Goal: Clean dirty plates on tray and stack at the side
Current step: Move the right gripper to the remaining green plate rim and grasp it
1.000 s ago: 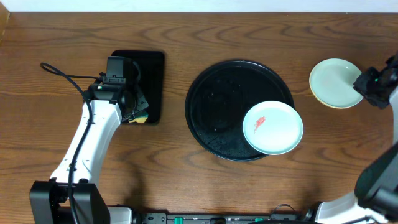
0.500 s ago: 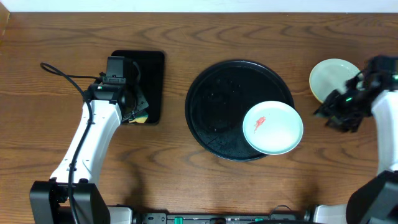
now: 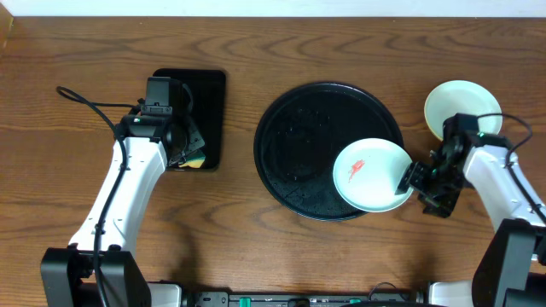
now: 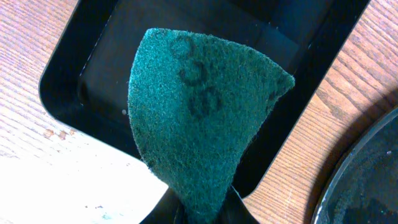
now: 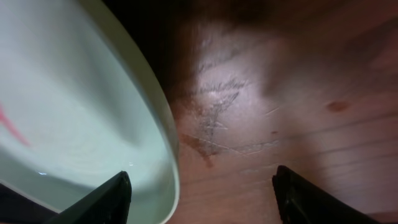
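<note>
The round black tray (image 3: pixel 299 145) lies mid-table. A pale mint plate (image 3: pixel 367 175) with a red smear rests on its lower right part and overhangs the rim. My right gripper (image 3: pixel 416 183) is open at that plate's right edge. In the right wrist view the plate (image 5: pixel 74 112) fills the left side; one finger (image 5: pixel 106 202) hangs over the plate and the other over bare wood, so the rim lies between them. Another pale plate (image 3: pixel 461 104) lies on the wood right of the tray. My left gripper (image 4: pixel 202 214) is shut on a green scouring pad (image 4: pixel 199 118).
A small rectangular black tray (image 3: pixel 205 94) sits at the left, under the left gripper and the pad. In the left wrist view it appears as the rectangular tray (image 4: pixel 93 68), with the round tray's rim (image 4: pixel 348 180) at the right edge. The right arm's cable loops near the far plate.
My right arm has swung from the plate at the far right down and left to the smeared plate's right rim, and its jaws have opened wider. The left arm has not moved.
</note>
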Robot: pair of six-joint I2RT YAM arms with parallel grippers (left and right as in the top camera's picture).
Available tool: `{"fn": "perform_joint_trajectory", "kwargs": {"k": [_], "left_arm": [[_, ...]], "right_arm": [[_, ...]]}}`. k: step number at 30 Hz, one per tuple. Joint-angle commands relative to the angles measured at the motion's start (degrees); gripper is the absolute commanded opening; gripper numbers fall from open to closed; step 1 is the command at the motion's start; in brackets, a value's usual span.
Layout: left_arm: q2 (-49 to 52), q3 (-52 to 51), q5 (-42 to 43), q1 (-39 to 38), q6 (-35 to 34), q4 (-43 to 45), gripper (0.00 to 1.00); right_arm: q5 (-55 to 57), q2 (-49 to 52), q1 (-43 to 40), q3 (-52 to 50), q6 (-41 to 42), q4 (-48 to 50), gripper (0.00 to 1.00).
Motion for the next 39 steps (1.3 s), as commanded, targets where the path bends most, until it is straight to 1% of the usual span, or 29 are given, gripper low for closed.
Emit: {"fn": "perform_joint_trajectory", "kwargs": {"k": [1, 4, 5, 7, 8, 9, 10, 13, 16, 19, 21, 22, 28, 32, 34, 37, 39], "left_arm": [[-0.09, 0.02, 0.15, 0.15, -0.55, 0.31, 0.08], [-0.09, 0.02, 0.15, 0.15, -0.55, 0.33, 0.08], [-0.09, 0.02, 0.15, 0.15, -0.55, 0.31, 0.08], [-0.09, 0.02, 0.15, 0.15, -0.55, 0.33, 0.08], [-0.09, 0.02, 0.15, 0.15, -0.55, 0.33, 0.08], [-0.09, 0.02, 0.15, 0.15, -0.55, 0.33, 0.08], [-0.09, 0.02, 0.15, 0.15, -0.55, 0.33, 0.08], [-0.09, 0.02, 0.15, 0.15, -0.55, 0.33, 0.08], [-0.09, 0.02, 0.15, 0.15, -0.55, 0.33, 0.08], [-0.09, 0.02, 0.17, 0.02, -0.52, 0.33, 0.08], [-0.09, 0.02, 1.46, -0.04, -0.26, 0.37, 0.08], [-0.09, 0.02, 2.21, -0.20, -0.04, 0.37, 0.08], [-0.09, 0.02, 12.57, -2.71, 7.78, 2.21, 0.08], [-0.09, 0.02, 17.81, -6.60, 11.85, 2.95, 0.08], [-0.09, 0.02, 17.88, -8.98, 11.85, 3.08, 0.08], [-0.09, 0.02, 17.86, -13.00, 11.39, 3.65, 0.08], [-0.07, 0.02, 17.84, -15.56, 9.18, 4.52, 0.08]], "right_arm": [[0.44, -0.07, 2.67, -2.51, 2.43, 1.73, 0.70], [0.46, -0.09, 3.80, -2.54, 2.80, 2.54, 0.60], [0.42, -0.09, 3.98, -2.47, 3.08, 2.80, 0.53], [0.44, -0.09, 4.20, -2.47, 4.07, 3.17, 0.35], [0.28, -0.09, 4.26, -2.47, 4.07, 3.30, 0.24], [0.24, -0.09, 4.28, -2.40, 4.07, 3.30, 0.10], [0.17, -0.09, 4.28, -2.32, 4.07, 3.23, 0.01], [-0.48, -0.09, 4.33, -1.51, 3.78, 2.47, 0.01], [-2.95, -0.09, 4.94, 0.81, 0.42, 1.33, 0.01], [-5.22, -0.09, 6.78, 4.04, -2.54, 1.16, 0.01], [-5.33, -0.09, 8.59, 5.79, -2.71, 2.03, 0.01], [-5.33, -0.09, 9.55, 6.36, -3.23, 3.06, 0.01], [-4.92, 0.70, 15.96, 6.21, -4.13, 13.70, 0.01], [2.14, 3.78, 18.88, 5.75, -1.62, 19.21, 0.01], [2.43, 5.95, 19.06, 5.77, -0.42, 21.49, 0.01], [-1.22, 9.07, 18.62, 5.77, 0.52, 24.98, 0.01], [-2.38, 10.71, 18.34, 5.77, 0.98, 26.53, 0.01]]}}
